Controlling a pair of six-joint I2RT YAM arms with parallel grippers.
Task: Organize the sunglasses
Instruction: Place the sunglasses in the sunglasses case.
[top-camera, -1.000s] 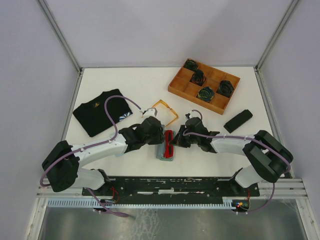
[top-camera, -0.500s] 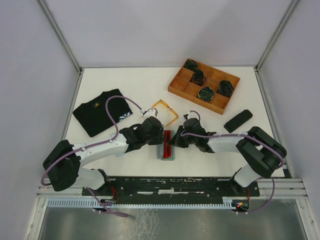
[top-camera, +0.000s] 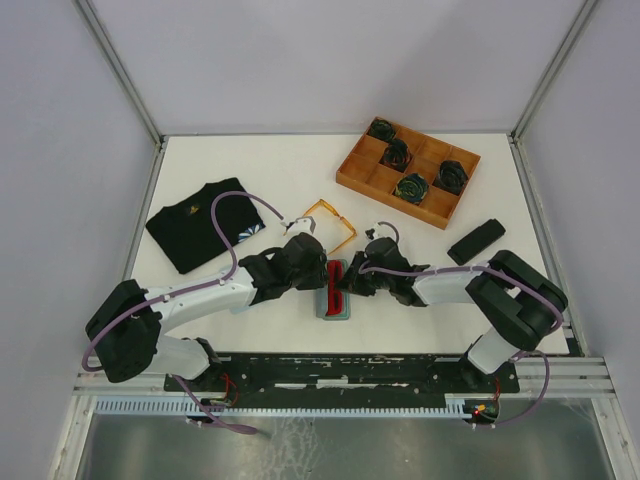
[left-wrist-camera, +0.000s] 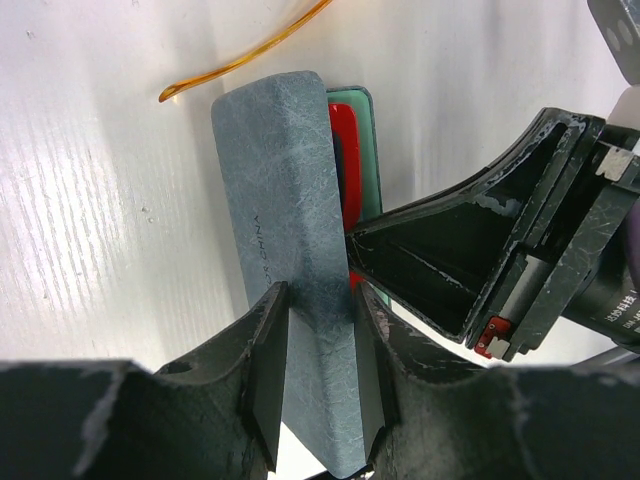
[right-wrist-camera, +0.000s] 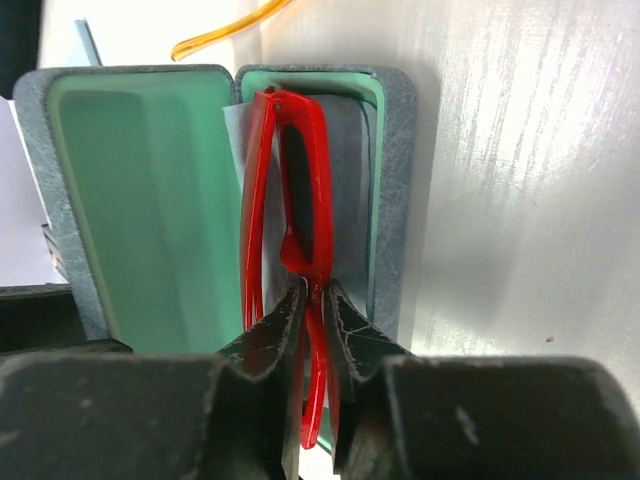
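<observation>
Over the last second, seen from above, the right gripper (right-wrist-camera: 313, 305) has slid a touch toward 9 o'clock, and the red glasses (right-wrist-camera: 318, 215) have come with it. They now lie folded in the open tray of the case (right-wrist-camera: 395, 200), lengthwise, temples tucked against the front. The case sits near the table's 6 o'clock edge, between the two arms.

The right fingers stand close on either side of the red frame at its middle. We cannot tell whether they are pinching it or have let go.

The left gripper (left-wrist-camera: 318, 370) comes in from 9 o'clock and pinches the grey-blue lid (left-wrist-camera: 285, 250) across its narrow width, holding it up on edge so the tray stays open.

We judge the first pair as good as placed. What remains for it is for the right claw to free the frame and back out toward 3 o'clock, so the lid can be swung down without catching a finger or a temple.

The orange glasses (top-camera: 338, 216) lie unfolded on the table just at 12 o'clock of the case, not yet handled. A black case (top-camera: 475, 241) lies well off at 3 o'clock.
</observation>
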